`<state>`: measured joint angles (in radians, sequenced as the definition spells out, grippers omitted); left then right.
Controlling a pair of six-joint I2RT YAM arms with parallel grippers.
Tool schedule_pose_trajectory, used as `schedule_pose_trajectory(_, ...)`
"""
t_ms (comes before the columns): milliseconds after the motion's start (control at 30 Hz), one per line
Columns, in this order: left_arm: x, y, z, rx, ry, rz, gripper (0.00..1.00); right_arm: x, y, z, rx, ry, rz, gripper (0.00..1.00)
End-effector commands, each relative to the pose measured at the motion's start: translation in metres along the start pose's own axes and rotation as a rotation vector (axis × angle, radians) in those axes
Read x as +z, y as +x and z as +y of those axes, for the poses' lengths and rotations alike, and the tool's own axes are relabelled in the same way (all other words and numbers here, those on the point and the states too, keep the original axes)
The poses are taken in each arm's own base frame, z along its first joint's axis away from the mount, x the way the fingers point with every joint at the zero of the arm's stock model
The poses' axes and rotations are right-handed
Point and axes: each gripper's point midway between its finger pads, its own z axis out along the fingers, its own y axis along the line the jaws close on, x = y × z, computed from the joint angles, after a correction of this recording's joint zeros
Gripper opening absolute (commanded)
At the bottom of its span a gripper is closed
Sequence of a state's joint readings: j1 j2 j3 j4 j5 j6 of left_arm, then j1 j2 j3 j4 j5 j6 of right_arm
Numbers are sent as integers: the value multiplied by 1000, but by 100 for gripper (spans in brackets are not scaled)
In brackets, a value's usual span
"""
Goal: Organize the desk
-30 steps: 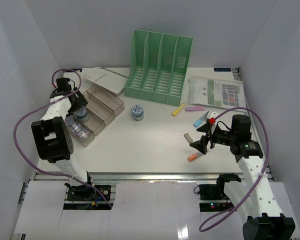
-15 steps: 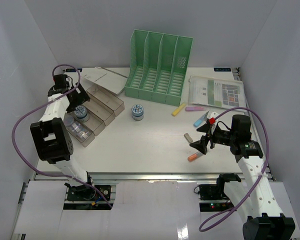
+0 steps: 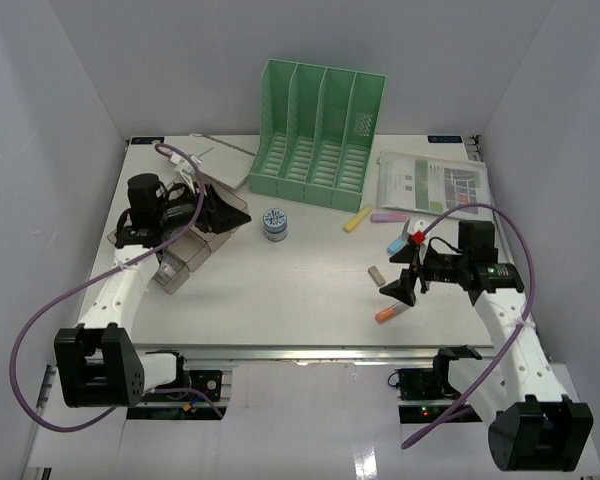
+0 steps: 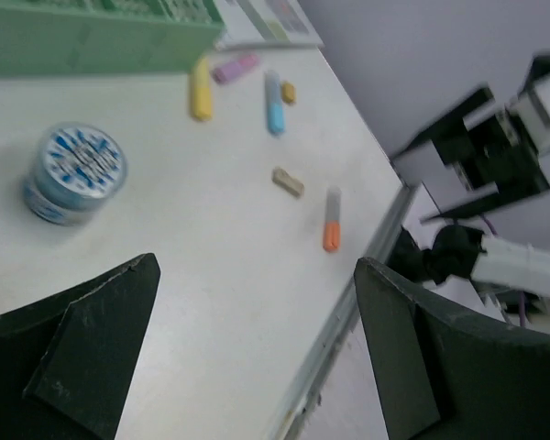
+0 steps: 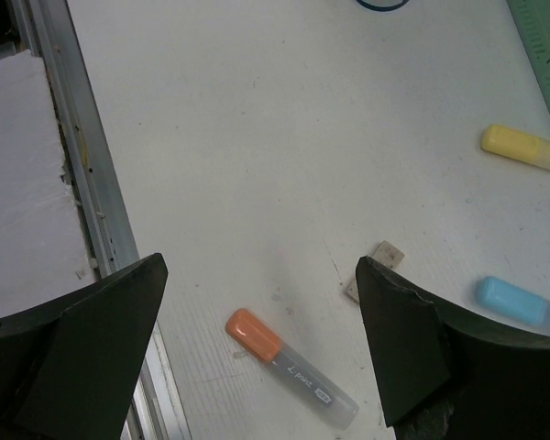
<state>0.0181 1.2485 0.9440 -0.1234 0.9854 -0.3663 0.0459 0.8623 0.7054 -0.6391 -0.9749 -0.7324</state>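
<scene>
The white desk (image 3: 280,290) holds loose items. My right gripper (image 3: 400,275) is open and empty, hovering well above the desk near an orange-capped marker (image 3: 388,313); in the right wrist view the marker (image 5: 289,367) lies between my spread fingers (image 5: 92,339), beside a small tan eraser (image 5: 371,272). My left gripper (image 3: 220,212) is open and empty above the right end of the clear compartment box (image 3: 185,250), pointing toward the desk's middle. A blue patterned tape roll (image 3: 275,223) stands just right of it and also shows in the left wrist view (image 4: 75,174).
A green file rack (image 3: 315,135) stands at the back. Yellow (image 3: 358,218), purple (image 3: 390,216) and blue (image 3: 398,241) markers lie in front of printed papers (image 3: 435,183). A notebook (image 3: 205,155) lies at the back left. The metal rail (image 5: 82,165) runs along the front edge.
My left arm has swung from the back-left corner up and to the right, its gripper now over the box's right end. The right arm has barely moved.
</scene>
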Motion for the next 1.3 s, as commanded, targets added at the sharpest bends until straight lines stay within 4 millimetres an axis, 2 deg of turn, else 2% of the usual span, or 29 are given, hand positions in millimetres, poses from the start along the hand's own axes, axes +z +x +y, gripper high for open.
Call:
schedule_pose_trajectory(0, -14, 37, -67, 200, 305, 22, 98, 2, -34, -13, -114, -56, 4, 90)
schedule_pose_trajectory(33, -18, 41, -74, 235, 327, 5, 98, 6, -37, -14, -116, -71, 16, 90)
schedule_pose_trajectory(100, -24, 70, -81, 262, 372, -13, 98, 17, -42, -18, -118, -103, 56, 90)
schedule_pose_trajectory(133, -26, 65, -86, 291, 385, -33, 98, 23, -43, -19, -128, -114, 72, 90)
schedule_pose_trajectory(200, -35, 85, -93, 345, 407, -62, 98, 40, -41, -24, -131, -127, 132, 90)
schedule_pose_trajectory(300, -39, 96, -89, 380, 362, -84, 98, 66, -49, -21, -177, -153, 179, 90)
schedule_pose_trajectory(467, -38, 104, -76, 439, 271, -136, 97, 121, -67, -32, -220, -90, 210, 90)
schedule_pose_trajectory(700, -40, 94, -73, 478, 205, -162, 94, 202, -74, -47, -264, -78, 230, 90)
schedule_pose_trajectory(800, -42, 85, -66, 499, 129, -188, 93, 223, -76, -53, -255, -70, 225, 90)
schedule_pose_trajectory(1100, -47, 69, -54, 517, -8, -243, 93, 290, -78, -98, -172, 83, 263, 90)
schedule_pose_trajectory(1267, -51, 61, -50, 526, -69, -268, 93, 314, -67, -108, -91, 136, 275, 90)
